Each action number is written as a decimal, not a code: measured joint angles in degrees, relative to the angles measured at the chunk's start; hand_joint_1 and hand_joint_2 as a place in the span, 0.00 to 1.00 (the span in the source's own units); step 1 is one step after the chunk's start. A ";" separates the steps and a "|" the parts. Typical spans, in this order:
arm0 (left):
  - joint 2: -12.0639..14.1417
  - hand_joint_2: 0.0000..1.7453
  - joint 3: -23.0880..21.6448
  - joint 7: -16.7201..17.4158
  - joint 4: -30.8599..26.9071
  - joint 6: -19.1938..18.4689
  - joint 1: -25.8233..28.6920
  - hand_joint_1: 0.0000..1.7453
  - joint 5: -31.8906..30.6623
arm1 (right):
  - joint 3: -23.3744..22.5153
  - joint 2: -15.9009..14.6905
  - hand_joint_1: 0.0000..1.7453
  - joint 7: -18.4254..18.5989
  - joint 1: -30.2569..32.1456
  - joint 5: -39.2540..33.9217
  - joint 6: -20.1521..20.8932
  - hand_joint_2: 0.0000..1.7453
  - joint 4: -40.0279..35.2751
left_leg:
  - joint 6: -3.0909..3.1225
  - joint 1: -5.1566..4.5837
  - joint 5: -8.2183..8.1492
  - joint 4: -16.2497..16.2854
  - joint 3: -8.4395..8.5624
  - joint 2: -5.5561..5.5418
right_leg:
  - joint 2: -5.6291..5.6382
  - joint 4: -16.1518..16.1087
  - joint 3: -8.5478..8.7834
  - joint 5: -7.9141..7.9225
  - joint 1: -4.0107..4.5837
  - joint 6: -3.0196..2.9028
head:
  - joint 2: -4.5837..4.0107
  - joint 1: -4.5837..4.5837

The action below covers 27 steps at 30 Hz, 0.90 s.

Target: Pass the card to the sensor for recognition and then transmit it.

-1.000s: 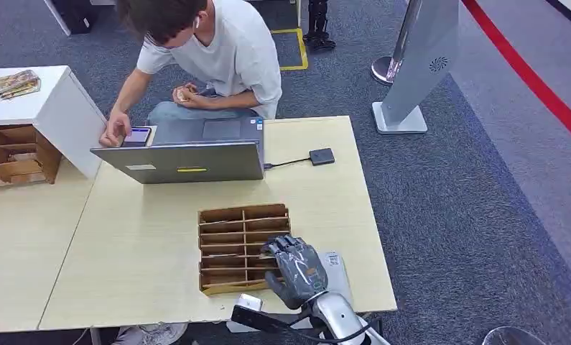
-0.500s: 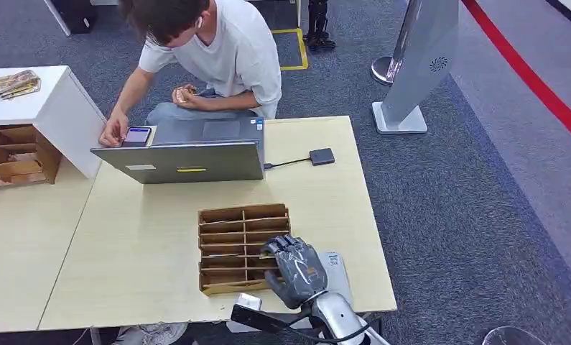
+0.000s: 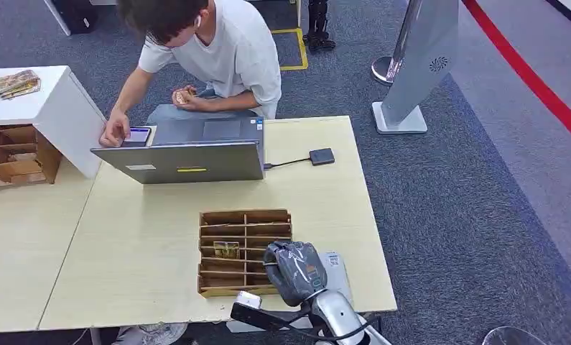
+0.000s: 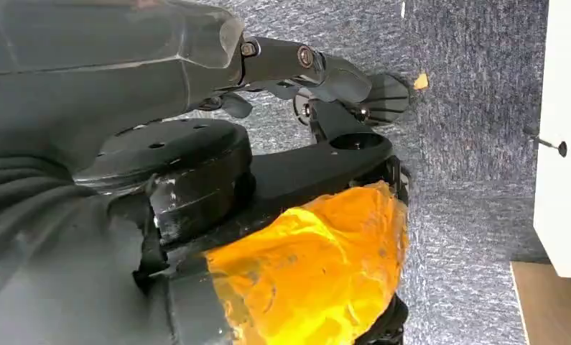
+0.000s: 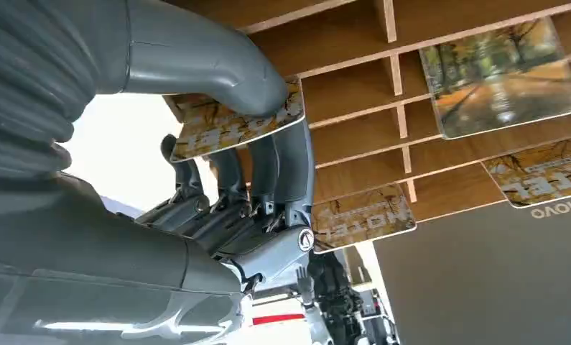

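Wooden card rack (image 3: 245,253) sits near the table's (image 3: 146,244) front edge, toward its right corner. The right hand (image 3: 294,272) is at the rack's right side, thumb and fingers (image 5: 282,172) pinching a card (image 5: 232,123). The left hand (image 4: 196,180) is close to the camera; it is spread open.

Card (image 5: 232,122): glossy printed plastic, smooth, autumn photo face.
Rack (image 3: 244,251): unfinished brown wood, matt, thin slats.
Desk (image 3: 146,237): pale wood-grain laminate, smooth, matt.
Right hand (image 3: 294,269): grey plastic, satin sheen; ribbed rubbery cover at wrist.
Laptop (image 3: 185,159): grey metal-look lid, matt.
Floor (image 3: 469,201): blue-grey carpet, rough.
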 joint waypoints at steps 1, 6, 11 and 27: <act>0.00 0.00 0.00 0.00 0.00 0.00 0.00 0.00 0.00 | -0.02 0.04 0.94 0.00 0.00 0.00 0.00 1.00 0.00 | 0.00 0.00 0.00 0.00 0.00 0.00 | 0.00 0.00 0.00 0.00 0.00 0.00 | 0.00 0.00; 0.00 0.00 0.00 0.00 0.00 -0.02 0.00 0.00 -0.13 | -0.04 0.11 0.94 -0.09 0.00 -0.07 -0.02 1.00 0.02 | 0.00 0.00 0.00 0.00 0.00 0.00 | 0.00 0.00 0.00 0.00 0.00 0.00 | 0.00 0.00; 0.00 0.00 0.00 0.00 0.00 -0.02 0.00 0.00 -0.15 | -0.07 0.15 0.94 -0.31 -0.01 -0.09 -0.22 1.00 0.09 | 0.00 0.00 0.00 0.00 0.00 0.00 | 0.00 0.00 0.00 0.00 0.00 0.00 | 0.00 0.00; 0.02 0.00 0.02 -0.57 0.00 -0.02 0.06 0.00 0.07 | -0.37 0.41 1.00 -4.55 1.12 3.36 -10.05 1.00 -4.02 | 0.00 0.00 0.00 0.00 0.00 0.00 | 0.00 0.00 -0.01 0.00 0.00 0.00 | 0.00 0.00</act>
